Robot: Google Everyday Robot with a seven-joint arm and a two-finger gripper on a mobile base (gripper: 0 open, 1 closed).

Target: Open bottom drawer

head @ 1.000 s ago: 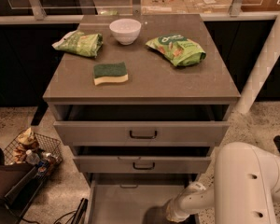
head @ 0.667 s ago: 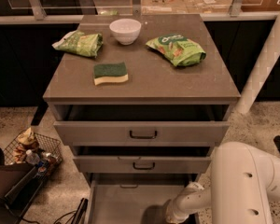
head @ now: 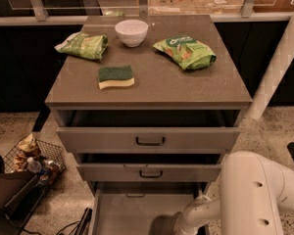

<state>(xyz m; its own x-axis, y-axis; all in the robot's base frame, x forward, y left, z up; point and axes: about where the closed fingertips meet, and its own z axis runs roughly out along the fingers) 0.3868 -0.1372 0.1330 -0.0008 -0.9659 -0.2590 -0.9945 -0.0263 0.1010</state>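
The grey cabinet has three drawers, all of them pulled out to some degree. The bottom drawer stands out the farthest, with its pale grey inside showing down to the frame's lower edge; its front is out of view. My white arm reaches in from the lower right. My gripper is low over the right part of the bottom drawer's inside, and only its white wrist end shows.
On the cabinet top lie a green and yellow sponge, a white bowl and two green snack bags. A wire basket of clutter sits on the floor at left. A white post stands at right.
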